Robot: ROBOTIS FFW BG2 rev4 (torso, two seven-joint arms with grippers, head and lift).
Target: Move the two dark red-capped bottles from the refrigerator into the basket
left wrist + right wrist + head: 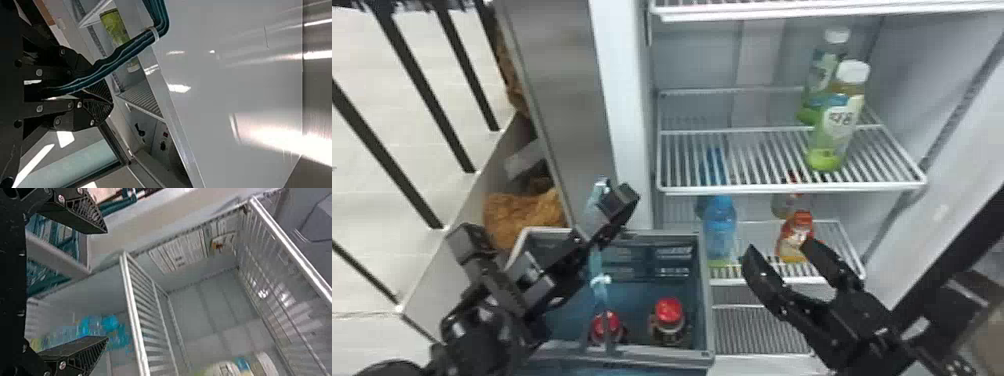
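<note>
Evidently both bottles are where the task wants them: the left-hand dark bottle (615, 322) and right-hand dark bottle (669, 316) stand inside the basket (706, 300), red caps up, long axes roughly upright. Both sit by the near edge, the second tucked toward the near right corner, apart from the first. A teal strap handle (601, 296) crosses in front of the left-hand one.

The left claw (111, 103) has its fingertips together with the handle caught between its fingers, above the basket. The right claw (107, 285) is wide open with nothing between its fingers, before the refrigerator's lower wire shelf (724, 281).

From the right claw, the dark bottles lie lower and to the left, across the basket's right edge; the left arm is nearer the left-hand one. No further grasp seems needed, so the right claw should probably draw straight back, clear of the orange bottle with a red cap (794, 237) just beyond its tips and the blue bottle (720, 225) left of that. Pulling the handle sideways could tip the dark pair.

Farther up, two green bottles with white caps (837, 122) stand toward the middle shelf's right edge.
</note>
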